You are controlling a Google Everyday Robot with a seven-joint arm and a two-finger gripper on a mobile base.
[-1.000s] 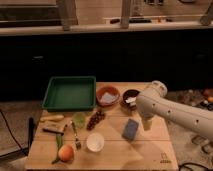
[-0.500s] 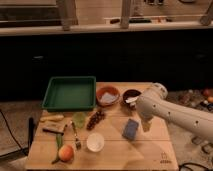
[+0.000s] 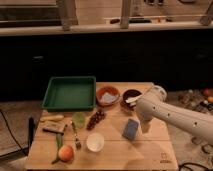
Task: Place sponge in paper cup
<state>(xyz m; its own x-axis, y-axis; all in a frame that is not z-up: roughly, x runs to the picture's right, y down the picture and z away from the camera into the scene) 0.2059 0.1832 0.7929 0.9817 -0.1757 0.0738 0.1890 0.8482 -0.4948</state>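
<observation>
Far to the left of our gripper [image 3: 145, 125] lies a metal fork [image 3: 76, 136]. Nearer, but also to its left, stands the small round white paper cup [image 3: 95, 142]. The flat blue-grey rectangular sponge [image 3: 131, 129] lies on the wooden table [image 3: 150, 150] just beside the gripper's left side, apart from the cup. We cannot tell whether the gripper is released or clenched, but it does not touch the sponge. We judge the sponge wider than the cup's mouth, so if set down flat it could bridge the rim or tip the light cup. A grip on the edge alone could slip during the leftward carry, and a low sweep could knock the cup toward the fork.
</observation>
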